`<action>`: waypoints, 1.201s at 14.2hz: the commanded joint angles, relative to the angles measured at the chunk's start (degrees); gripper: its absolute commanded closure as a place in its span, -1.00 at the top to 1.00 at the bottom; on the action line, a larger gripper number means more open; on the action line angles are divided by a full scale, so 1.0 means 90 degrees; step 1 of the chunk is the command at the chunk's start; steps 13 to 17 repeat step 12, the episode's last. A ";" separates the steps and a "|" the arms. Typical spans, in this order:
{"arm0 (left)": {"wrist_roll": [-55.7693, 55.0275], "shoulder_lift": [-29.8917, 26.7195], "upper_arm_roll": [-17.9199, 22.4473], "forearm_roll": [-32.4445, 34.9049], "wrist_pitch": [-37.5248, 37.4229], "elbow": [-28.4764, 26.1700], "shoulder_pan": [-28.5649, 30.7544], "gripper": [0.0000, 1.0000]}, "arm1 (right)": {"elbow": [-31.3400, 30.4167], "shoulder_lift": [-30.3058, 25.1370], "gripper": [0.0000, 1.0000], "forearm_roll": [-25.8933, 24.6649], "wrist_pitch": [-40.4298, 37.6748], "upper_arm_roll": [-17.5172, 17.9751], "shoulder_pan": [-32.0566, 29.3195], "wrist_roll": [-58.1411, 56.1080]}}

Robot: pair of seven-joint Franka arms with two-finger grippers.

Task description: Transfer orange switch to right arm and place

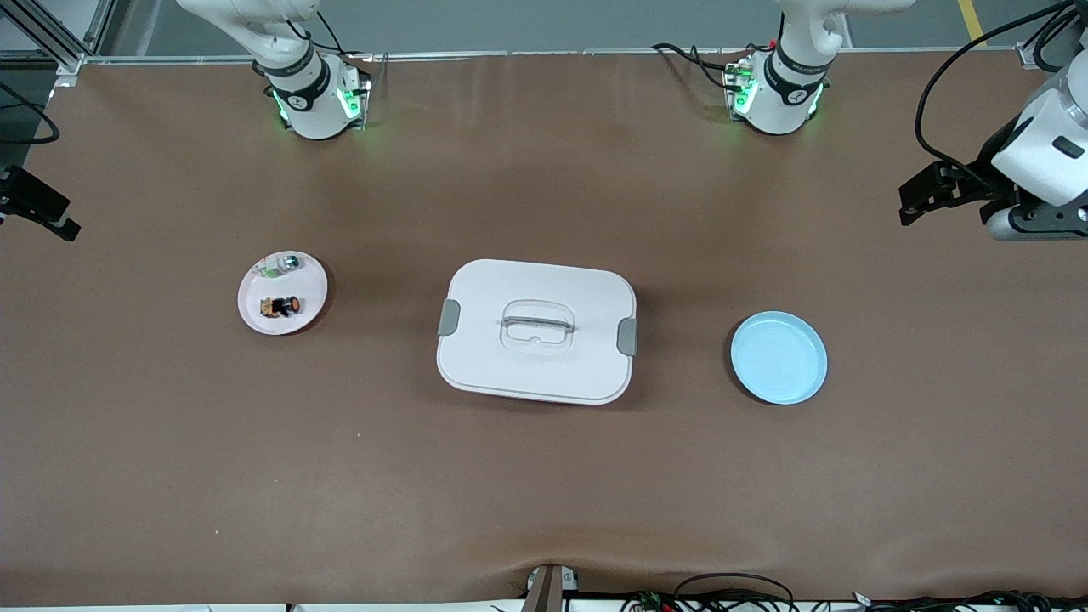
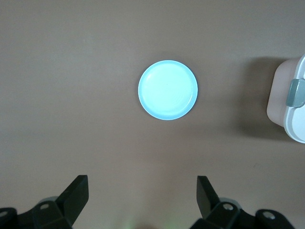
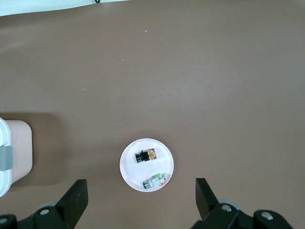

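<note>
The orange switch (image 1: 281,306) lies on its side on a small white plate (image 1: 253,316) toward the right arm's end of the table. It also shows in the right wrist view (image 3: 146,155), on the same plate (image 3: 131,167). My right gripper (image 1: 44,212) is open and empty, high up at that end of the table, with the plate between its fingers in the right wrist view (image 3: 141,185). My left gripper (image 1: 922,200) is open and empty, high over the other end, and it looks down at the light blue plate in the left wrist view (image 2: 142,185).
A small clear, green and silver part (image 1: 281,265) lies on the same white plate, farther from the front camera than the switch. A white lidded box (image 1: 493,365) with a handle stands mid-table. A light blue plate (image 1: 779,357) (image 2: 167,89) lies toward the left arm's end.
</note>
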 commanded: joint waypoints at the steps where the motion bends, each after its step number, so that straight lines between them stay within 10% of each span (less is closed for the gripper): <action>1: 0.0059 0.0113 -0.0011 0.0079 -0.0083 0.0165 -0.0020 1.00 | 0.0178 0.0061 1.00 0.0051 -0.0191 -0.0069 0.0090 0.0029; 17: 0.0040 0.0113 -0.0001 0.0050 -0.0083 0.0155 0.0029 1.00 | 0.0178 0.0061 1.00 0.0071 -0.0211 -0.0079 0.0070 0.0029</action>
